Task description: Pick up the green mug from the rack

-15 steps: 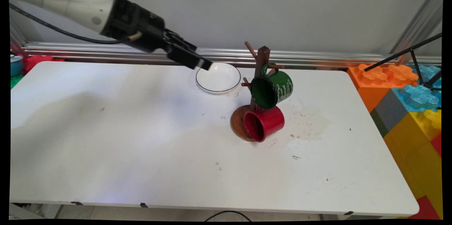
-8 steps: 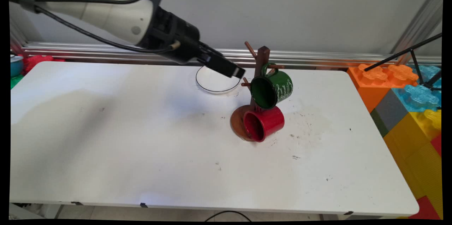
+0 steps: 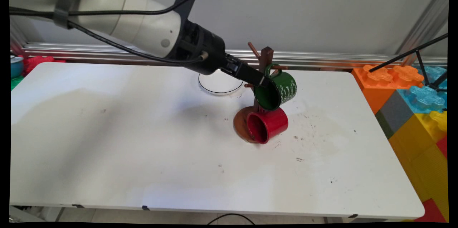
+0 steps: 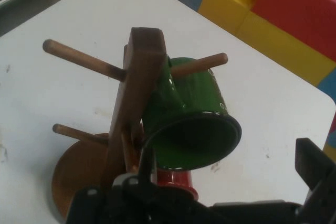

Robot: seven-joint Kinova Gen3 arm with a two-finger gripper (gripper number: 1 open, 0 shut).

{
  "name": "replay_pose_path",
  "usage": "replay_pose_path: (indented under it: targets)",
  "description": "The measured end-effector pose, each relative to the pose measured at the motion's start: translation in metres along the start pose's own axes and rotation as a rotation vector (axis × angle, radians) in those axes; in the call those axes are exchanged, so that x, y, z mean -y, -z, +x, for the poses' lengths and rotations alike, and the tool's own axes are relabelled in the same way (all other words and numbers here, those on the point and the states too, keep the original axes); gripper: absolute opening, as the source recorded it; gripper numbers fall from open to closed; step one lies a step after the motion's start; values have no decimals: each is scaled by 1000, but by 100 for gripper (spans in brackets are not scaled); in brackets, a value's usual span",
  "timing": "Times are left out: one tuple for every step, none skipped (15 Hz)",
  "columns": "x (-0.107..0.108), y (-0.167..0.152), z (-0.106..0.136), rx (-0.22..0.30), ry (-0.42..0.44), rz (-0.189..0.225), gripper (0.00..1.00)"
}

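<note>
Glossy green enamel mug [image 3: 277, 90], white script on its side, hangs by its handle from a peg of the brown wooden mug tree [image 3: 264, 64], mouth tilted down toward the near-left. Black gripper [image 3: 264, 81] sits at its rim, fingers spread apart, holding nothing. Red mug [image 3: 267, 125] hangs from a lower peg above the round wooden base. White black-rimmed plate [image 3: 219, 84] behind, on the white table [image 3: 125, 142].

A green mug [image 3: 277, 90] with white lettering, a red mug [image 3: 267, 124], a brown wooden rack [image 3: 265, 64], a black-rimmed white plate [image 3: 218, 83].
</note>
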Motion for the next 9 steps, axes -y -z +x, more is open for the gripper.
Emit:
replay_pose_path:
  targets:
    - [-1,-2,-1,-3,8,2,100]
    - [-3,-6,-2,-7,23,4,100]
    - [-5,-9,-3,-11,35,6,100]
    - [-7,-13,-4,-16,47,6,100]
    - [-9,-17,-5,-19,55,5,100]
    - [-10,-20,-7,-21,59,4,100]
    - [-12,-22,-8,-22,62,3,100]
    - [-13,-25,-11,-24,67,2,100]
    - [-14,-28,-13,-24,70,0,100]
